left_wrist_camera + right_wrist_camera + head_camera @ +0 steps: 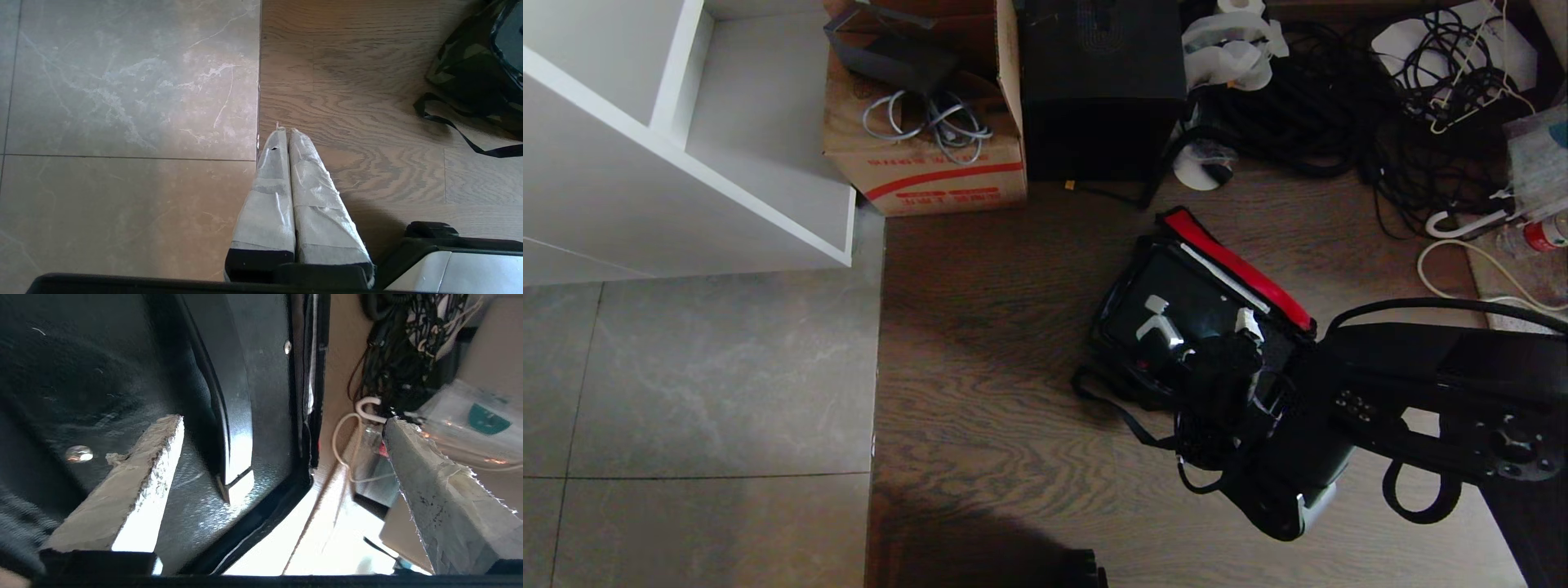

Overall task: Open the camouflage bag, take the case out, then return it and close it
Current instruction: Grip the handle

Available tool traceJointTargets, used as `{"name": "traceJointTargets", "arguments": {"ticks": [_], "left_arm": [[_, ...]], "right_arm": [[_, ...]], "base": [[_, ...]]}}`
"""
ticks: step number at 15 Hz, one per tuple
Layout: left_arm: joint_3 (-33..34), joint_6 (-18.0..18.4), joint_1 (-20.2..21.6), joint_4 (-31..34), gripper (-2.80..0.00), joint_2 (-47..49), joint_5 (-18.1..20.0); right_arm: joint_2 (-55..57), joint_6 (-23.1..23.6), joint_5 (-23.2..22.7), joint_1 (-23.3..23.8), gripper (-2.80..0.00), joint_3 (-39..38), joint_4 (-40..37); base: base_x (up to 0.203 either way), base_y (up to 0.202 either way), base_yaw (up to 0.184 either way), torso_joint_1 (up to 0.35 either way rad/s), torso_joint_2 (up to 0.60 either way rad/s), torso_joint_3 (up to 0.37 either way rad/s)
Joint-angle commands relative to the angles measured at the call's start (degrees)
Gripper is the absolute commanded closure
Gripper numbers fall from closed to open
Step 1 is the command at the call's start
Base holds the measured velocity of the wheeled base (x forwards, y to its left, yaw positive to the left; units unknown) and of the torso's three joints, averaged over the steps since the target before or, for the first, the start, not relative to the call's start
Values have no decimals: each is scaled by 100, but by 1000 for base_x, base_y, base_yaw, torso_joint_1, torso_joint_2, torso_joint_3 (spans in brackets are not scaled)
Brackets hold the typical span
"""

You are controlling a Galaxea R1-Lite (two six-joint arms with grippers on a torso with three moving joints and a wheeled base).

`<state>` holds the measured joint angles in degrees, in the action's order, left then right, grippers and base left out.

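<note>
Your right gripper [1225,359] hangs spread wide and empty over the near end of the open camouflage bag [1131,359] on the wood floor, the black case [1176,306] inside running away toward the cable pile, its handle bar [235,416] lying lengthwise between your fingers

My right gripper [282,428] hangs low, jaws spread wide; my left gripper [288,134] sits parked, fingers apparently pressed together.

You are looking at: wood floor [996,327] adjoining grey tiles [686,392]; white shelf unit [670,139] standing at tile edge.
</note>
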<state>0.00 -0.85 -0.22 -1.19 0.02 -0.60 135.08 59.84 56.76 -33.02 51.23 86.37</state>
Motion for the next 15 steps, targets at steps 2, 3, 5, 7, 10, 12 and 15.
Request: {"name": "traceJointTargets", "arguments": {"ticks": [2, 3, 5, 7, 10, 12, 15], "left_arm": [[44, -3, 4, -4, 0, -11, -2], [50, -3, 4, -4, 0, -11, -2], [45, -3, 4, 3, 0, -4, -2], [45, -3, 4, -4, 0, -3, -2], [50, -3, 4, -4, 0, -11, -2], [53, -3, 4, -4, 0, -2, -2], [46, -3, 4, -4, 0, -3, -2]], "right_arm": [[255, 133, 12, 124, -280, 136, 104], [329, 164, 4, 184, -280, 154, 124], [469, 174, -6, 296, -280, 338, 130], [578, 224, -82, 434, -280, 655, 130], [705, 370, -137, 641, -280, 1040, 130], [779, 387, -147, 742, -280, 1221, 130], [803, 499, -150, 948, -280, 1575, 112]], "base": [[0, 0, 0, 0, 0, 0], [0, 0, 0, 0, 0, 0], [0, 0, 0, 0, 0, 0], [0, 0, 0, 0, 0, 0], [0, 0, 0, 0, 0, 0], [0, 0, 0, 0, 0, 0], [0, 0, 0, 0, 0, 0]]}}
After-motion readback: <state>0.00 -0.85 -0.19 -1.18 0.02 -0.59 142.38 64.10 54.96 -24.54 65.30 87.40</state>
